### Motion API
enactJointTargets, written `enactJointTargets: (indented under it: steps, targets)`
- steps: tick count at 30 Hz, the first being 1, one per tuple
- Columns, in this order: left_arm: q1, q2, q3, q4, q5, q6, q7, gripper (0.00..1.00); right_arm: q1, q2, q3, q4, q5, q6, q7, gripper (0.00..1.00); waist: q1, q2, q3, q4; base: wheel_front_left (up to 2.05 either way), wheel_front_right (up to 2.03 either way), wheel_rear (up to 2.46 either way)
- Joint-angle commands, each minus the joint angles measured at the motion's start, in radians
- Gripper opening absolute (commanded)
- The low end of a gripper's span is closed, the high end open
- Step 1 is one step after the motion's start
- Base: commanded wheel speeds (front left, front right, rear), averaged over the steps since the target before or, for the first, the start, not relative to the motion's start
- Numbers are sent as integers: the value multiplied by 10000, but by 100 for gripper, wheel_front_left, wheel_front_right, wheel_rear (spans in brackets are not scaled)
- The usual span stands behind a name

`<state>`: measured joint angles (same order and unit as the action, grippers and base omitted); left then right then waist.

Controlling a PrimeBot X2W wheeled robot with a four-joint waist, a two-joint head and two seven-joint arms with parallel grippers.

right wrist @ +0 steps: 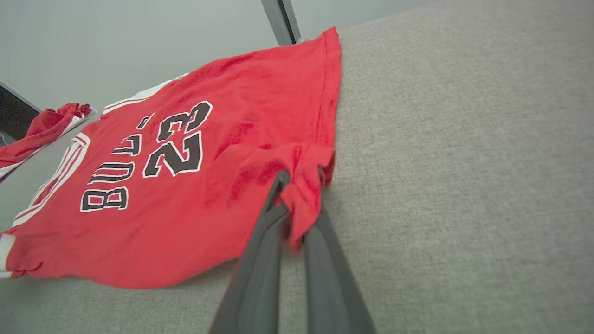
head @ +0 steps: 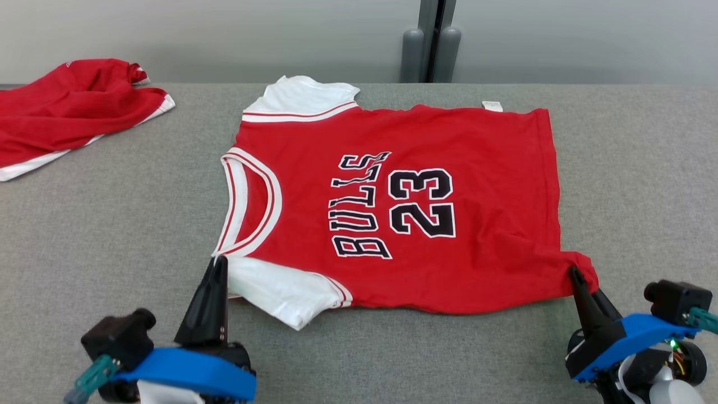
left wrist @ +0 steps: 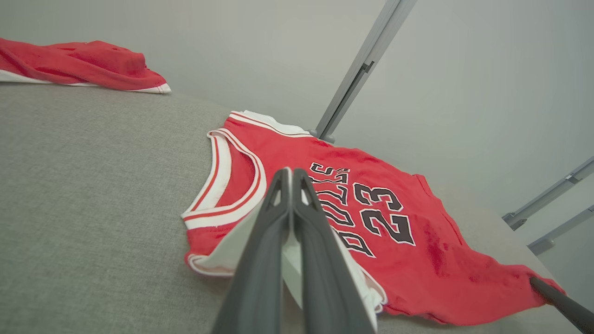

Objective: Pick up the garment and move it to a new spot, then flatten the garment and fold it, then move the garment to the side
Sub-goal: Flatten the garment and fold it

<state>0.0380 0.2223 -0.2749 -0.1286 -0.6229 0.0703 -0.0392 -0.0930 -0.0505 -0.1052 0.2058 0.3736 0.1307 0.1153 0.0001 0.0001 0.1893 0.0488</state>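
Red jersey (head: 392,213) is lying spread out, print up, across the centre of the head view on the grey tabletop (head: 112,235), collar pointing to frame left and hem to frame right. Left tool (head: 219,262), lower left, is pinching the jersey where the near white sleeve (head: 280,294) meets the collar. Its fingers are pressing together, with white cloth showing between them in the left wrist view. Right tool (head: 574,274), lower right, is clamping the near hem corner, cloth bunching between its fingers. A second red garment (head: 67,106) is lying crumpled at upper left, well apart.
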Motion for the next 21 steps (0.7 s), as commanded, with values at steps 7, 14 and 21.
enactJointTargets:
  steps: [7,14,21]
  targets:
    - [-2126,51,-146,1645,300,-535,-179,0,-1210,-10,-22,944,76,2,255,0,-1,-1,246,-47,0,0,0]
    - [-4304,110,-327,3698,533,-915,136,0,-2677,-9,-119,1947,-193,2,613,0,-1,-1,386,-227,0,0,0]
    - [-5851,-59,-435,5713,651,-1125,41,0,-3964,-13,-188,2957,-787,2,983,0,-1,-1,572,-357,0,0,0]
